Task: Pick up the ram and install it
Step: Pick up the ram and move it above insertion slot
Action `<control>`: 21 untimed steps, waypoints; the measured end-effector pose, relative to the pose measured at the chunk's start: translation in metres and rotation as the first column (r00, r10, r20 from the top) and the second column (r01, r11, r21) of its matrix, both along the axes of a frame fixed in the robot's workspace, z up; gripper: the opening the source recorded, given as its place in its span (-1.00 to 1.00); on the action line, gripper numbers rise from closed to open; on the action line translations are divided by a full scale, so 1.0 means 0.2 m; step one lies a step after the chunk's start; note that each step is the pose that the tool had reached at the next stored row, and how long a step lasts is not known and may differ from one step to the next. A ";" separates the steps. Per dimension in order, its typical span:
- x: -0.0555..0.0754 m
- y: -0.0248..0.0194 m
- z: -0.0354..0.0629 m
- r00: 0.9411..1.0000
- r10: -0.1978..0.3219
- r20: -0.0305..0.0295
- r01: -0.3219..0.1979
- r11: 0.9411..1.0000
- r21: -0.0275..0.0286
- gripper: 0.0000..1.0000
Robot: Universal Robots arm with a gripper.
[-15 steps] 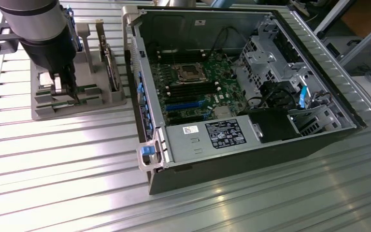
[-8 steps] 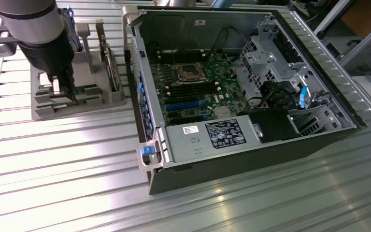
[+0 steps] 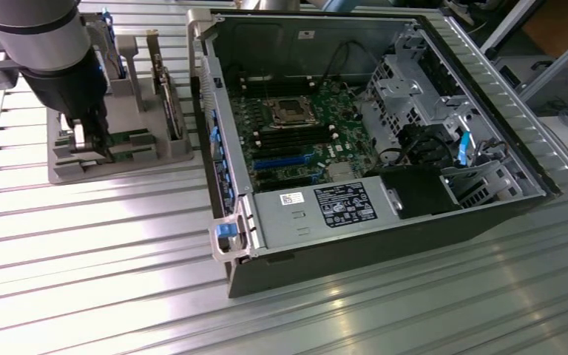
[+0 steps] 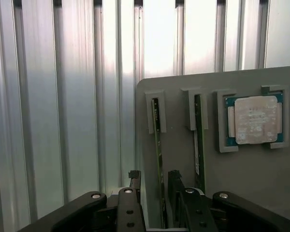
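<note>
The ram (image 4: 157, 145) is noted standing on edge in the holder (image 4: 251, 188), flanked by the gripper's (image 4: 153, 186) open fingers (image 4: 134, 180), long axis running away between them.

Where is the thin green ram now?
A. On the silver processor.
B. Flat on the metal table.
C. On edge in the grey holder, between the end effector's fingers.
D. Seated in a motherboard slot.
C: the ram stands on edge in the grey holder, with the open end effector astride it.
</note>
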State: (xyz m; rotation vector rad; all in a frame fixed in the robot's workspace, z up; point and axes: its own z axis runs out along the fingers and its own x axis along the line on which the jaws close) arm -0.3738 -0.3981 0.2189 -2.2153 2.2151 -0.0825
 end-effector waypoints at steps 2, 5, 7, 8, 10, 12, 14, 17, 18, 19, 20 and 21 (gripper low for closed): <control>0.00 0.000 -0.014 1.000 0.000 0.000 0.000 1.000 0.000 -0.28; -0.01 0.000 -0.037 1.000 0.000 0.000 0.000 1.000 0.000 -0.28; -0.01 0.000 -0.047 1.000 0.000 0.000 0.000 1.000 0.000 -0.28; -0.01 0.000 -0.051 1.000 0.000 0.000 0.000 1.000 0.000 -0.28; -0.01 0.014 -0.058 1.000 0.000 0.000 0.000 1.000 -0.002 -0.28; -0.01 0.038 -0.064 1.000 0.000 0.000 0.000 1.000 -0.003 -0.28; -0.01 0.042 -0.074 1.000 0.000 0.000 0.000 1.000 -0.003 -0.28; -0.01 0.042 -0.080 1.000 0.000 0.000 0.000 1.000 -0.003 -0.28; -0.01 0.042 -0.080 1.000 0.000 0.000 0.000 1.000 -0.003 -0.28; -0.01 0.042 -0.080 1.000 0.000 0.000 0.000 1.000 -0.003 -0.28; -0.01 0.042 -0.080 1.000 0.000 0.000 0.000 1.000 -0.003 -0.28; -0.01 0.042 -0.080 1.000 0.000 0.000 0.000 1.000 -0.003 -0.44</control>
